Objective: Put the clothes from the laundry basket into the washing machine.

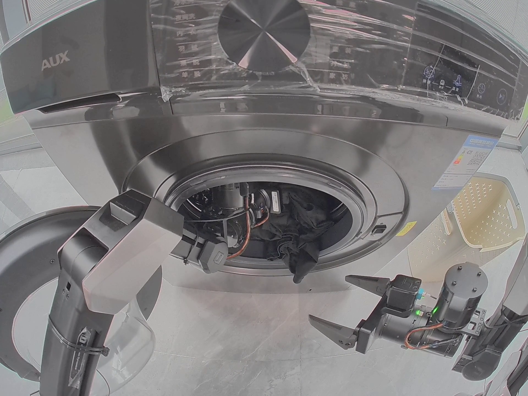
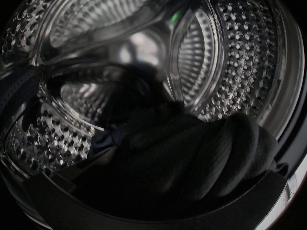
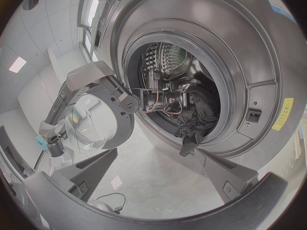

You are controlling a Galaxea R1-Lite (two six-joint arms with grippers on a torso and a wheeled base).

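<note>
The washer point(image 1: 330, 138) faces the right gripper point(image 1: 328, 298), whose jaws are spread. Its door point(image 1: 22, 281) hangs open, left of the left gripper point(image 3: 184, 98). The basket point(image 1: 489, 210) stands to the right gripper's right. Dark clothes point(image 1: 297, 232) lie in the drum beside the left gripper, which is open. One fold drapes over the rim.

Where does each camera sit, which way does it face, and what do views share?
Head view: on the head, facing forward and down at the washing machine; left arm extends inside it, right gripper open below its opening.
Left wrist view: on the left wrist, inside the opening, facing into the drum over dark clothes.
Right wrist view: on the right wrist, low outside, facing the opening between its own fingers.
Shared: head and right wrist views both show the left arm and dark clothes drooping over the lip.
</note>
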